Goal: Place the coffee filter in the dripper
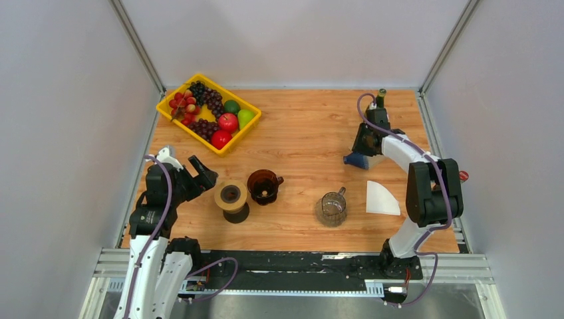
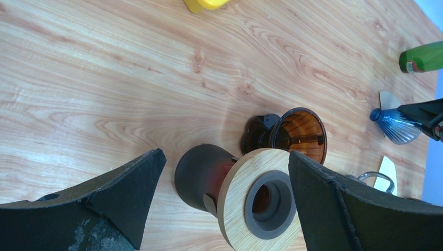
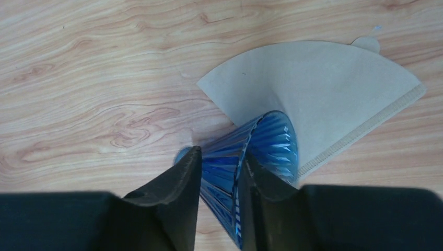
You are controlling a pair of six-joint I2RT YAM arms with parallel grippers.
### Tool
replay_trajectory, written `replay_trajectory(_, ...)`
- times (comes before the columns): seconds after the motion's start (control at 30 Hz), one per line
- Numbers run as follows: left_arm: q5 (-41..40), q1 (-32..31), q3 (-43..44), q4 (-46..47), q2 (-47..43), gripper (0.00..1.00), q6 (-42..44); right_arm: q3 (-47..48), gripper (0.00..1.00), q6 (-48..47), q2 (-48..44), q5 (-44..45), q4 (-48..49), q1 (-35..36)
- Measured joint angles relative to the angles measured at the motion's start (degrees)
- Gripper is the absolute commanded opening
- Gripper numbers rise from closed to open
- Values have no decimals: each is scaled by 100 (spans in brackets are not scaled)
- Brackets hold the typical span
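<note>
1. The right tool [image 3: 219,157] is closing on the wall of the blue dripper [image 3: 277,141], with one finger on each side of the ribbed glass, at the far right of the table [image 1: 312,126].
2. The blue dripper lies tipped on its side. Its mouth overlaps a tan filter [image 3: 313,89] that lies flat on the table, and nothing is inside the cone.
3. A white filter [image 1: 382,198] lies flat nearer the arm bases, apart from the tool and untouched.
4. Further left stands an amber dripper [image 1: 263,186], upright and also without paper, just beside a wood-collared carafe [image 1: 231,197].
5. The left tool [image 2: 224,159] is released, jaws wide, hovering by that carafe and holding nothing.
6. By my judgement the task is at an early stage. The blue dripper is only about to be gripped, probably so it can be stood up. A filter has yet to be picked up, opened and seated in the cone.
</note>
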Motion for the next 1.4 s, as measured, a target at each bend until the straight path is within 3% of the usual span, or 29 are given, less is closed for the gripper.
replay_trajectory(0.4,17,0,0,0,0,100,0,-74,1,238,-35,-68,282,2)
replay_trajectory(0.87,-48,0,0,-2,0,100,35,-212,0,-476,-1246,-389,175,400)
replay_trajectory(1.0,-101,0,0,-4,0,100,44,-184,0,-966,-1744,-304,175,1012)
replay_trajectory(1.27,-415,0,181,-175,48,100,87,109,0,-2682,-2415,195,411,3386)
replay_trajectory(1.4,-634,0,389,-256,57,100,90,256,0,-3598,-2424,341,553,4212)
